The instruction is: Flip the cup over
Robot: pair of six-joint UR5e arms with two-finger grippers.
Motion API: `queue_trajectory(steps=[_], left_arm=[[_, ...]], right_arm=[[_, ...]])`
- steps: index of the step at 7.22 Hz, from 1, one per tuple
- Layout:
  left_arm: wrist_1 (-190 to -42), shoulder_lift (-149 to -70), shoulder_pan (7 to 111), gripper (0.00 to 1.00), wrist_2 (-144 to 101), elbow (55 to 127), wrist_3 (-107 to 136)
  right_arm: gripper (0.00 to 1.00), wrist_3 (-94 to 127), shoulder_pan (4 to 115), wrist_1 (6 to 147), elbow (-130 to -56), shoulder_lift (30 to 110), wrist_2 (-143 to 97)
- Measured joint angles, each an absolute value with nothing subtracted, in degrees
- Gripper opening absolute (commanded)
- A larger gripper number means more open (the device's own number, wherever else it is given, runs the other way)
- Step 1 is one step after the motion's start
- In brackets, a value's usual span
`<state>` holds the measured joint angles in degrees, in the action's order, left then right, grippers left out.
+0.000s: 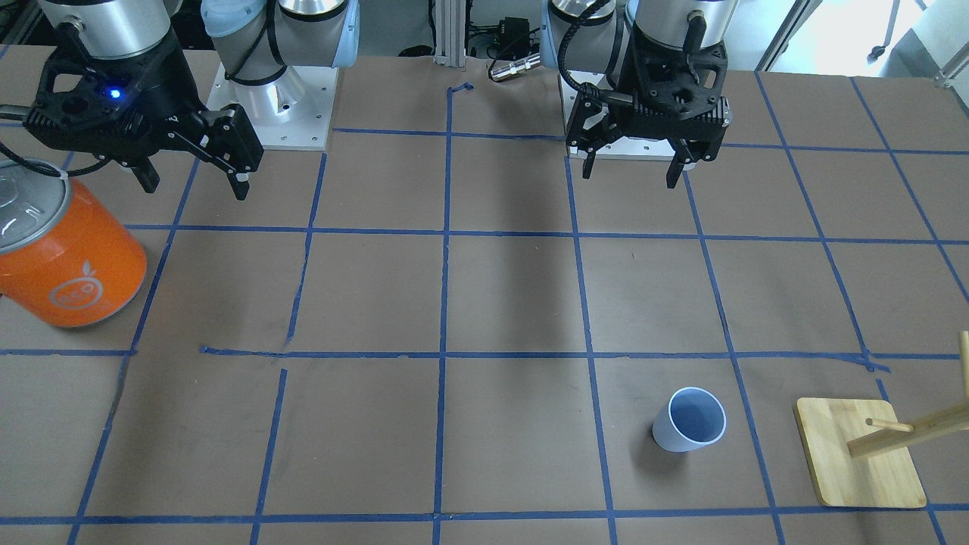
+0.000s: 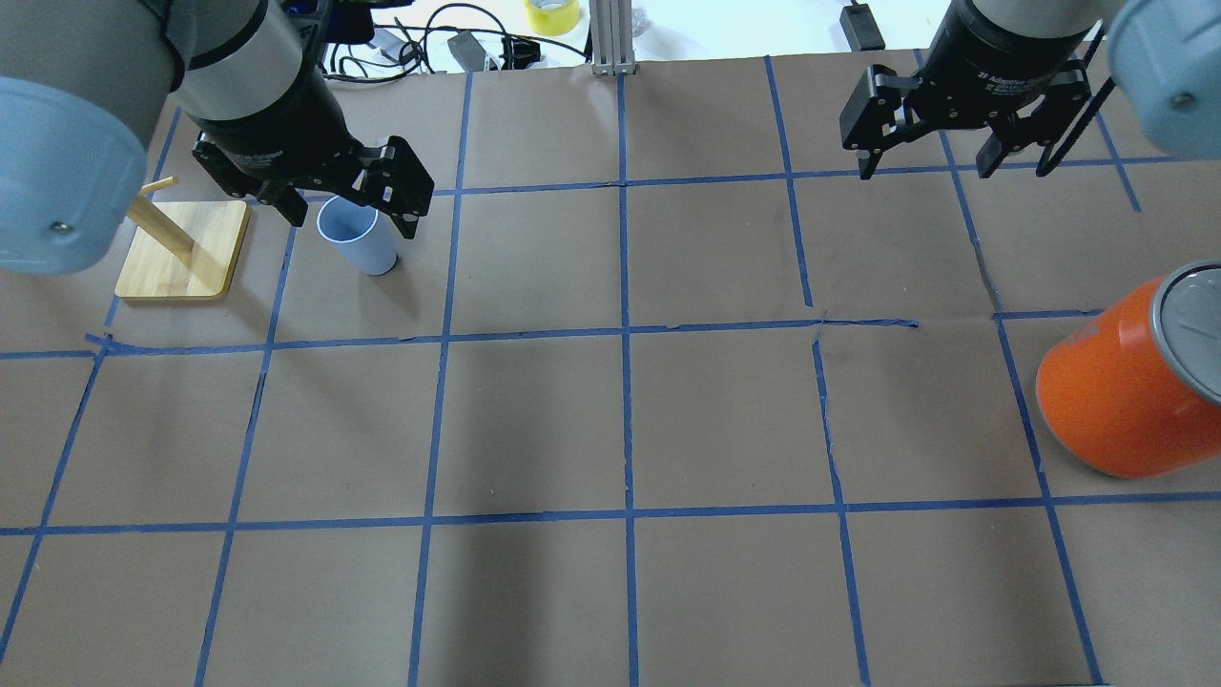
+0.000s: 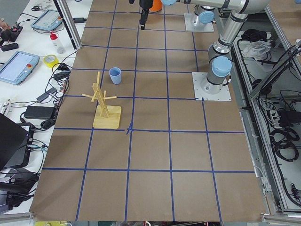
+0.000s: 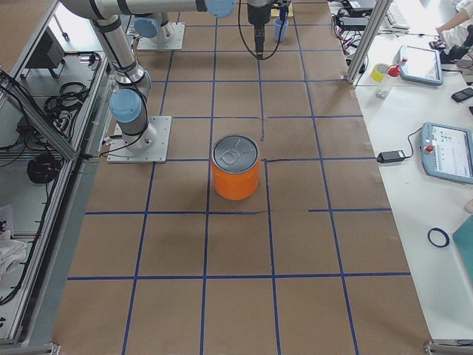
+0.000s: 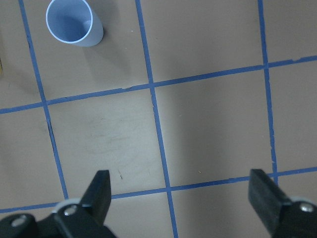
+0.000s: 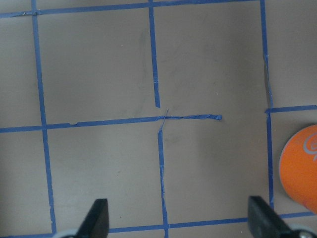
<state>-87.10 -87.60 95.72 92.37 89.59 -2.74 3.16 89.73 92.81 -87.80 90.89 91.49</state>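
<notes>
The left gripper (image 1: 630,175) is held up over the table (image 1: 500,303) with its two fingers spread wide, and nothing is held between them. The cup (image 1: 689,430) is seen down on the brown table, ahead of this gripper and a little to its left side in the wrist view. It is stood upright with its mouth up (the blue-grey inside can be seen), and it is not touched by any finger. A wooden rack (image 1: 859,454) is placed just beside the cup, on the side away from the right gripper (image 1: 195,185). The right gripper is also opened wide and is empty, well apart from the cup. A big orange can (image 1: 64,257) is found near it, on its outer side.
</notes>
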Motion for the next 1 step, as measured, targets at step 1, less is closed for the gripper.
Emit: queue_trajectory(steps=[1], left_arm=[[-87.1,-87.6,95.7,1.0,92.5,89.6,-2.8]], right_arm=[[1.0,3.2,89.7,92.8,-87.8,90.9,91.5]])
